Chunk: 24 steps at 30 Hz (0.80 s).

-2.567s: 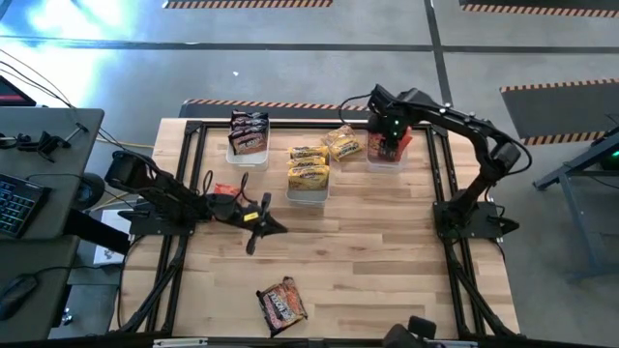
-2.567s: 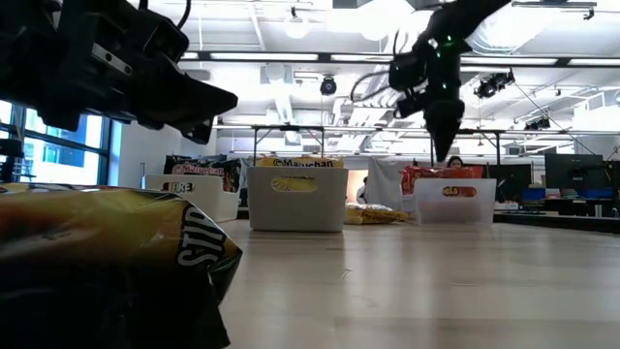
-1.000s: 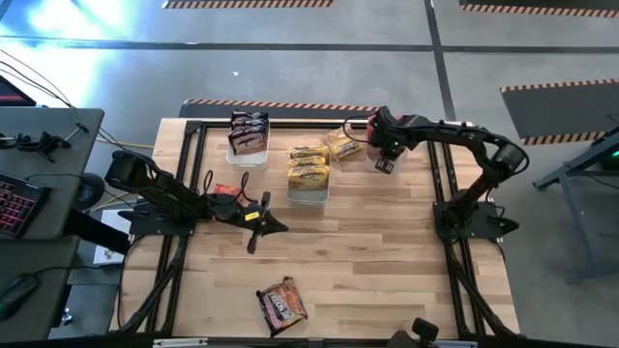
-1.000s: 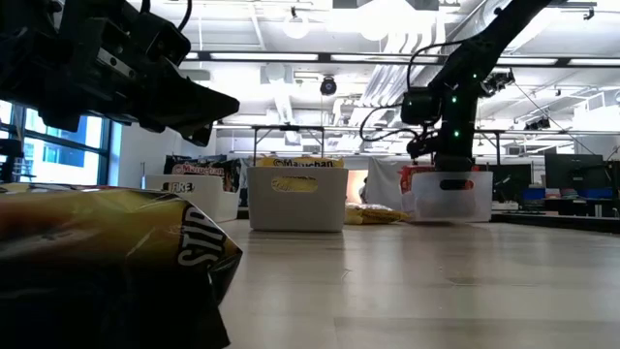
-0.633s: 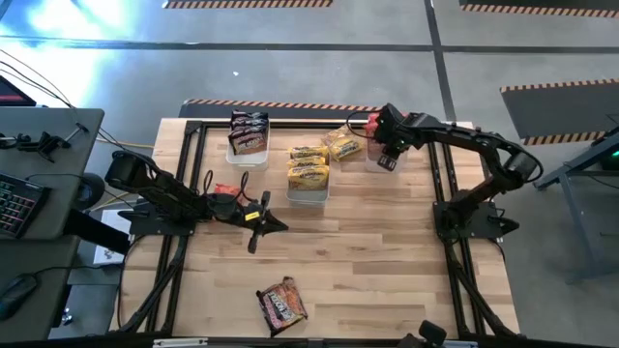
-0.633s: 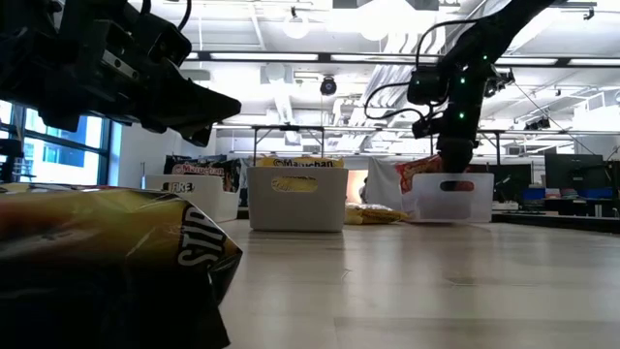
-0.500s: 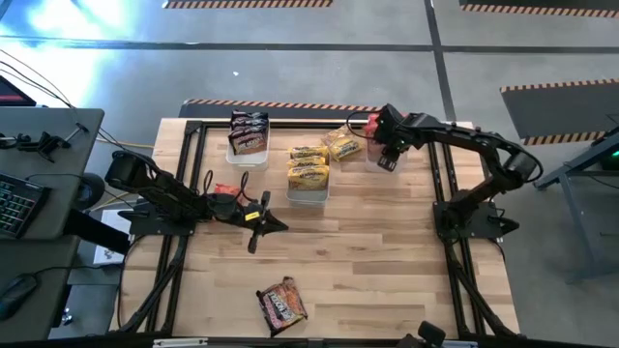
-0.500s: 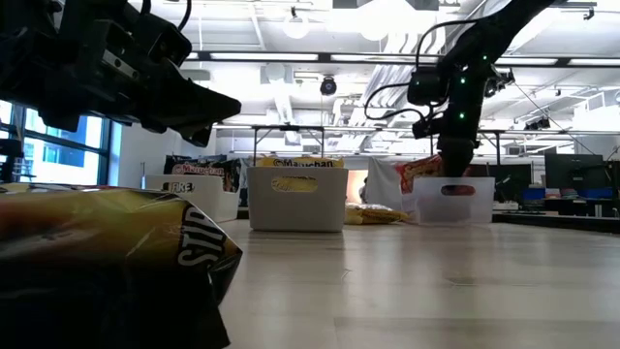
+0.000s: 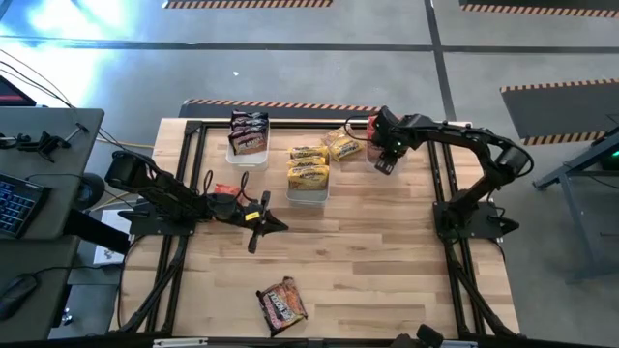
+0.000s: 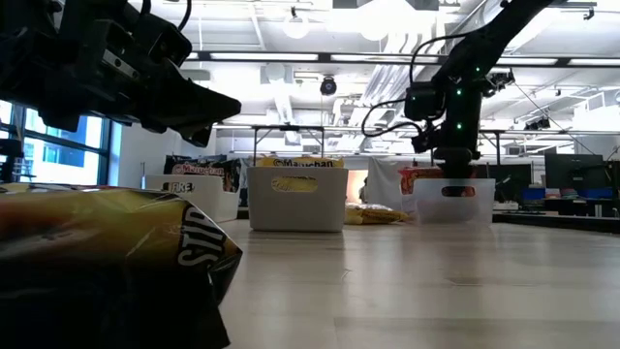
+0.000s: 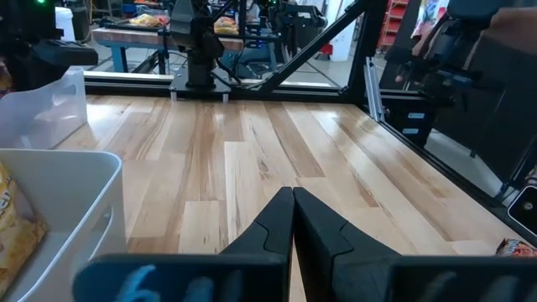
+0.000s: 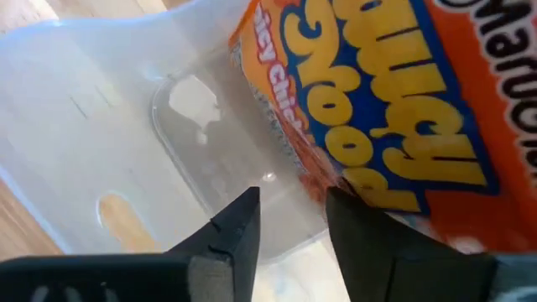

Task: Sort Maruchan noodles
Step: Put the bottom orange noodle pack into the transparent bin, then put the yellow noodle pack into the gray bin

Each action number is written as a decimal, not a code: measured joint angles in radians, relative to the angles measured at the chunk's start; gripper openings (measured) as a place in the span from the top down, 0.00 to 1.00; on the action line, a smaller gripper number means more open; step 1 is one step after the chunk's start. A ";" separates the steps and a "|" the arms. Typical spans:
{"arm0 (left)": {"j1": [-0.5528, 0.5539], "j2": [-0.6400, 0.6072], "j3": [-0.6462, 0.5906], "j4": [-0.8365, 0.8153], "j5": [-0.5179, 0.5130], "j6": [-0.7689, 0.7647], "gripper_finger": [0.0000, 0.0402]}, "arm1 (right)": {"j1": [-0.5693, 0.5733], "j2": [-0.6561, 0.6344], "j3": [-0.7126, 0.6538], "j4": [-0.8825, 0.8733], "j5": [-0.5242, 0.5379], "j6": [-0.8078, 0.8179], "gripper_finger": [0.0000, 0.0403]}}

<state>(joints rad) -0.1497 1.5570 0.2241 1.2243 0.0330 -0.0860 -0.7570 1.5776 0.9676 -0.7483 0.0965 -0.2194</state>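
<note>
High view: right gripper (image 9: 384, 160) over the right-hand clear bin (image 9: 371, 159); left gripper (image 9: 261, 224) parked mid-table, pinched tight, holding nothing.
Low view: right arm low above that bin.
Right wrist view: fingers (image 12: 235, 233) parted a little, gripping nothing; red-orange Maruchan packet (image 12: 382, 101) lies in the bin.
Tip: lift straight up, clear the bin wall.
Leftovers: 1 dark packet (image 9: 281, 304) near the front edge, 2 yellow packets (image 9: 342, 144) between bins.

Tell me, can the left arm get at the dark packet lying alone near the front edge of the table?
Probably yes. The left gripper is shut and holds nothing, and only bare table lies between it and the dark packet.
</note>
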 joint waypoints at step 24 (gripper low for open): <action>0.000 0.000 0.000 -0.012 0.000 0.001 1.00 | 0.242 -0.058 0.178 0.186 0.003 -0.203 0.39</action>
<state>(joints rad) -0.1497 1.5570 0.2241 1.2124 0.0334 -0.0849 -0.5153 1.5195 1.1452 -0.5622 0.0997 -0.4226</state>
